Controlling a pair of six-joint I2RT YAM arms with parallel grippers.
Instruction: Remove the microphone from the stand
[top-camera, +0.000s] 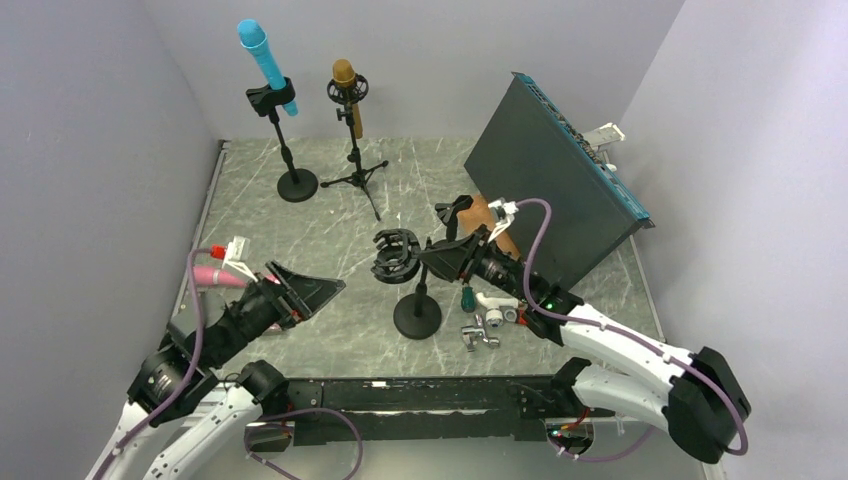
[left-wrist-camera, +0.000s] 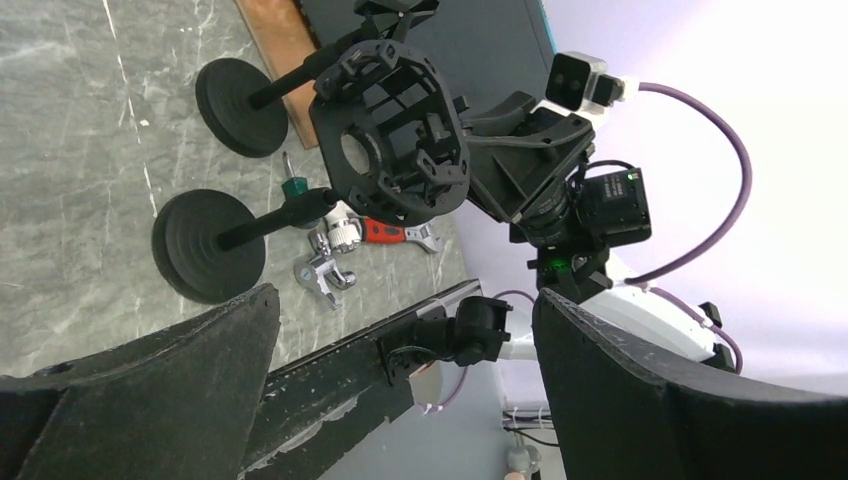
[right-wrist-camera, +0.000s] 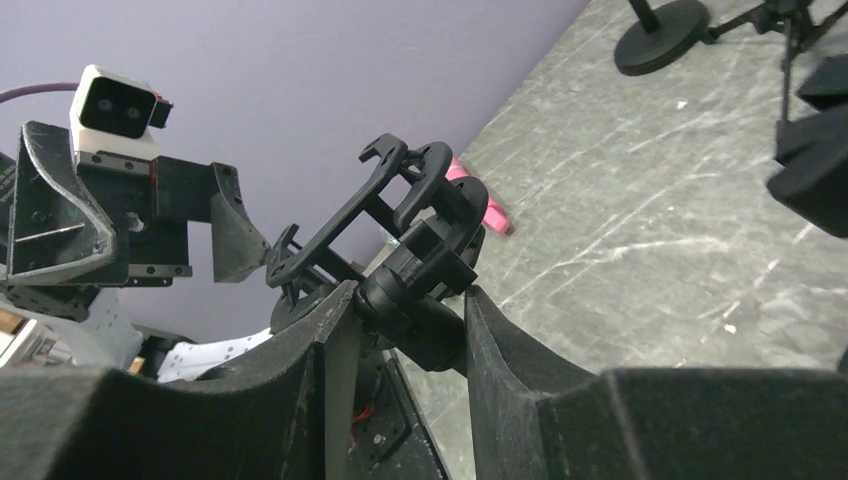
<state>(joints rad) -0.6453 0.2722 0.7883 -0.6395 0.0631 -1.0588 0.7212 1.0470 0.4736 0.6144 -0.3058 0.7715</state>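
Right claw (top-camera: 432, 256) of mine was closed narrow around the black neck just under the shock mount (top-camera: 394, 256), with one finger on each side of it. That held the stand (top-camera: 417, 317) near the middle of the desk (top-camera: 330, 225), its round base flat on the marbled top. From my left wrist I could look straight through the ring of the mount, and nothing sat inside it. My left claw (top-camera: 308, 290) was spread wide and gripped nothing. It hung high over the near-left part of the desk, well apart from the stand, with its fingers pointing toward it. The pink microphone (top-camera: 218, 276) lay on its side at the left edge of the desk, right beside my left arm and partly hidden by it. A green-handled screwdriver (top-camera: 466, 298) and some small metal fittings (top-camera: 480, 335) lay just right of the stand's base. At the far end a blue microphone (top-camera: 262, 55) sat tilted in a round-based stand, and a brown microphone (top-camera: 346, 85) sat in a tripod stand beside it. A dark flat box (top-camera: 550, 180) leaned at the far right.
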